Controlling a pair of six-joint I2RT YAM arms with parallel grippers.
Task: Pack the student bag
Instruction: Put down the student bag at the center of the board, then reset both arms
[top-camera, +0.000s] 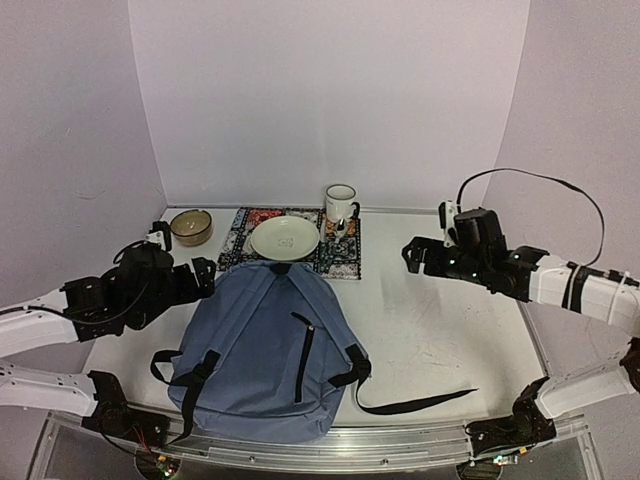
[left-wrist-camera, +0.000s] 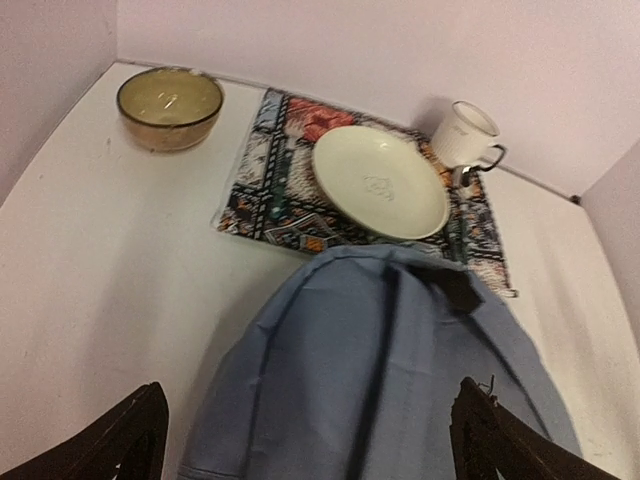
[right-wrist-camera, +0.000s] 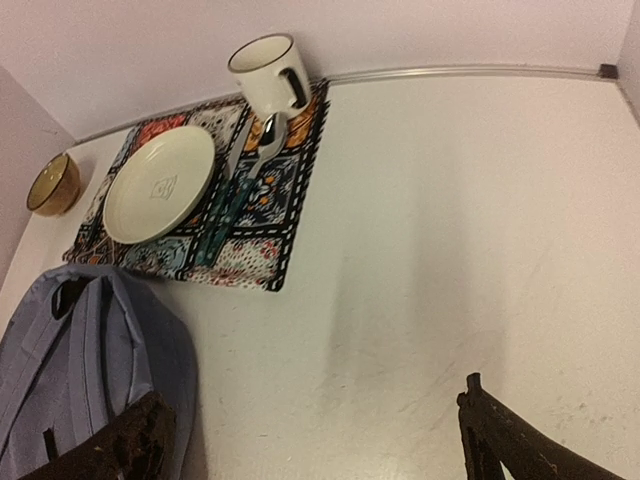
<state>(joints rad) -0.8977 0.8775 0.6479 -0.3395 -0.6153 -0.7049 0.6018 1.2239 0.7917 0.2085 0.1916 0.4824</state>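
The student bag (top-camera: 262, 350) is a big slate-blue backpack lying flat on the table near the front edge, zipper side up, with black straps trailing to the right. My left gripper (top-camera: 205, 276) hovers open at the bag's upper left. In the left wrist view the bag (left-wrist-camera: 380, 370) fills the space below the wide-apart fingers (left-wrist-camera: 135, 440), and nothing is held. My right gripper (top-camera: 412, 256) hangs open over bare table to the right of the bag. Its fingers (right-wrist-camera: 515, 445) are spread, with the bag (right-wrist-camera: 90, 370) at the lower left of that view.
Behind the bag lies a patterned placemat (top-camera: 340, 256) carrying a cream plate (top-camera: 285, 238), a white mug (top-camera: 340, 203) and teal-handled cutlery (right-wrist-camera: 235, 190). A brown bowl (top-camera: 190, 227) stands at the back left. Walls close in the table on three sides.
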